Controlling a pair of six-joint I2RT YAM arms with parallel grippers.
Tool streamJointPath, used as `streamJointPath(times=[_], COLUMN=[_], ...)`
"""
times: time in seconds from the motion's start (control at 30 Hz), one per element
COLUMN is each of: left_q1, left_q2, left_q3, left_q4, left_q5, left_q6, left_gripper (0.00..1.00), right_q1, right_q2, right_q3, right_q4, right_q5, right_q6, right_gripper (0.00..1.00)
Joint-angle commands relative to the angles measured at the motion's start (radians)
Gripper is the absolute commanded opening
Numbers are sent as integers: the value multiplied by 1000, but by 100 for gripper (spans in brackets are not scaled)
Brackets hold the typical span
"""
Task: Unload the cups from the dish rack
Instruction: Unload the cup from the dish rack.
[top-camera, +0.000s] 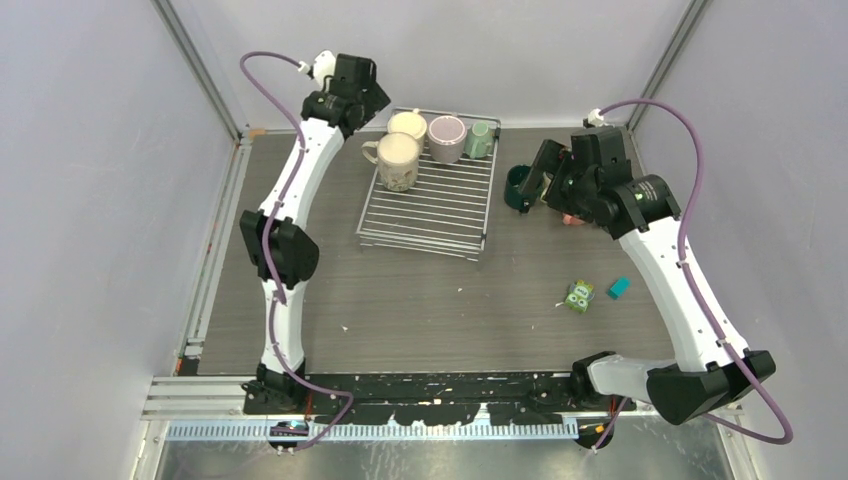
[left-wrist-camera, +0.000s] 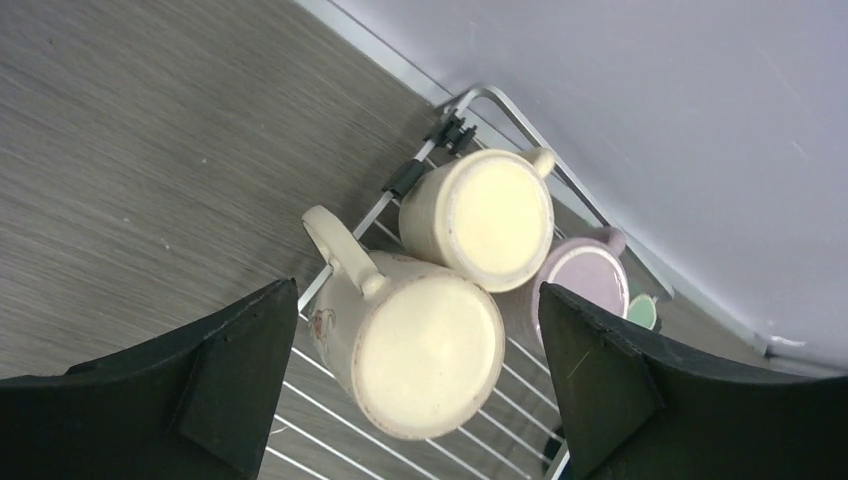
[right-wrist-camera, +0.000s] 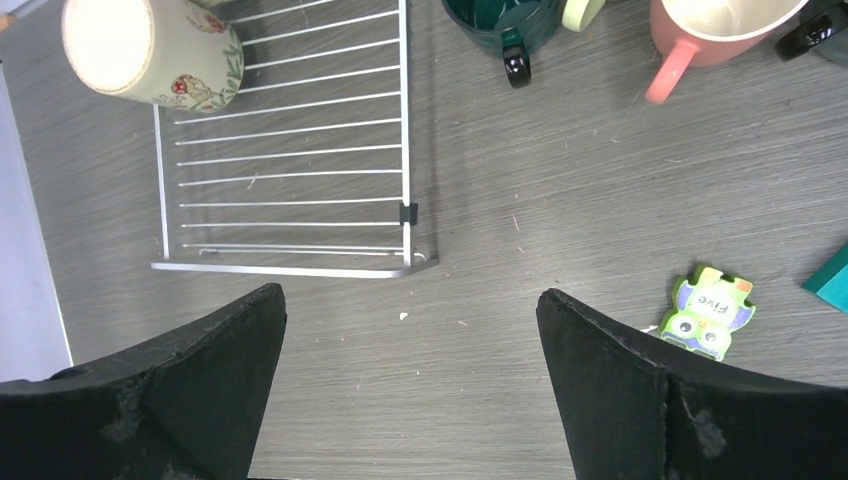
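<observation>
The silver wire dish rack (top-camera: 425, 212) lies at the table's middle back. On its far end stand a cream floral cup (top-camera: 397, 160), a plain cream cup (top-camera: 406, 124), a mauve cup (top-camera: 446, 138) and a pale green cup (top-camera: 481, 139). My left gripper (left-wrist-camera: 418, 288) hovers open over the floral cup (left-wrist-camera: 430, 345), a gap on each side. A dark teal cup (top-camera: 520, 188) and a salmon pink cup (right-wrist-camera: 705, 25) stand on the table right of the rack. My right gripper (right-wrist-camera: 410, 293) is open over bare table, holding nothing.
A green owl toy block (top-camera: 578, 296) and a small teal block (top-camera: 619, 288) lie on the table at the right. Grey walls with metal posts close the back and both sides. The rack's near half (right-wrist-camera: 290, 269) holds nothing.
</observation>
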Motion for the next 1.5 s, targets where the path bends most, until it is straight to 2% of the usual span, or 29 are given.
streamJointPath(times=[0.0, 0.23, 0.6, 0.9, 1.2, 1.47], left_q1=[43, 103, 137, 141, 142, 144], left_q2=[53, 75, 37, 52, 76, 70], left_q3=[24, -51, -286, -318, -346, -426], left_q4=[-29, 42, 214, 288, 315, 412], left_q5=[-24, 87, 219, 278, 316, 335], left_q6=[-205, -339, -556, -628, -680, -714], left_gripper=[90, 86, 78, 71, 55, 49], right_q1=[17, 33, 55, 67, 75, 80], right_q2=[-22, -22, -14, -16, -19, -20], right_q3=[-7, -11, -20, -28, -36, -48], right_q4=[35, 28, 34, 30, 29, 36], right_q5=[-2, 5, 15, 32, 42, 42], right_q6=[11, 5, 5, 6, 7, 6], right_gripper=[100, 100, 100, 100, 100, 100])
